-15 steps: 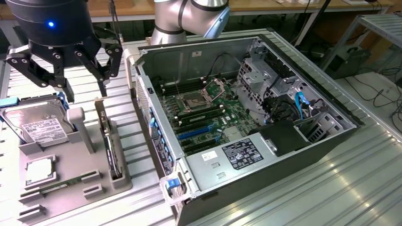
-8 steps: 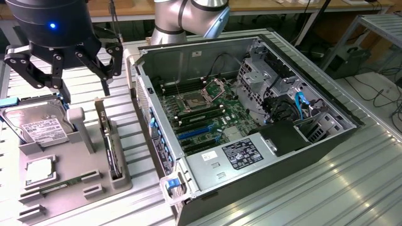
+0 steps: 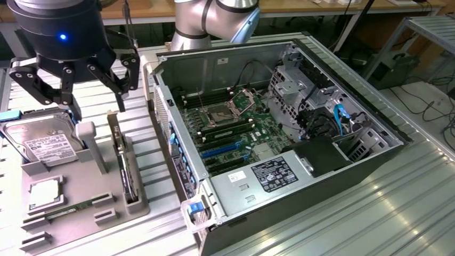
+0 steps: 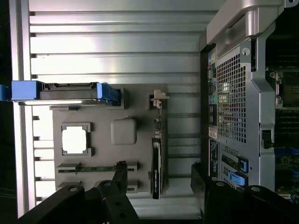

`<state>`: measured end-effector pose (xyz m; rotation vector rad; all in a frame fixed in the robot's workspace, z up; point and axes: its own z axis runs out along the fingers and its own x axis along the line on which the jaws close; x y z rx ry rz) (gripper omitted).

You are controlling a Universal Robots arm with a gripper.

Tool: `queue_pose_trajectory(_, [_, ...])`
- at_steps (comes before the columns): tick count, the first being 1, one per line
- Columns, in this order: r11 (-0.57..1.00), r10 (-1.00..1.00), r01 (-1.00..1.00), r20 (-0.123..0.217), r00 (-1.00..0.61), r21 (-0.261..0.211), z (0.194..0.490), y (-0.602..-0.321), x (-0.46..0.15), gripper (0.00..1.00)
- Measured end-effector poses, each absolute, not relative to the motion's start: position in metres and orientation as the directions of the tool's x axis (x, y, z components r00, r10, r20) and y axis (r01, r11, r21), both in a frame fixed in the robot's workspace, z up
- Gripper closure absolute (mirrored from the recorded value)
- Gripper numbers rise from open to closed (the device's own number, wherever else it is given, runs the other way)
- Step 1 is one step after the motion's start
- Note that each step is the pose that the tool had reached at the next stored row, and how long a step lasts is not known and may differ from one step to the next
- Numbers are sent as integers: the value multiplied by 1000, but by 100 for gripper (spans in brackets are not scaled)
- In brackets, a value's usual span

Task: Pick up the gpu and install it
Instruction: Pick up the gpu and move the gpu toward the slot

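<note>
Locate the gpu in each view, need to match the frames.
Exterior view: the gpu stands on edge in the grey holder tray, on the tray's side toward the exterior view's right, next to the open computer case.
Wrist view: the gpu, seen edge-on from above, in the tray slot nearest the case.
Shared landmark: the hard drive with blue rails.

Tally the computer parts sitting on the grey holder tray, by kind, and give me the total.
On the grey tray:
hard drive: 1
processor chip: 1
memory stick: 1
gpu: 1
Total: 4
</note>
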<state>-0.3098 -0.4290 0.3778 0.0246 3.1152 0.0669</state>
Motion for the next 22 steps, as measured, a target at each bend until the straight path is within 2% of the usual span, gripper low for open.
queue_pose_trajectory(22, [999, 16, 15, -23, -1000, 43, 365, -429, -310, 34])
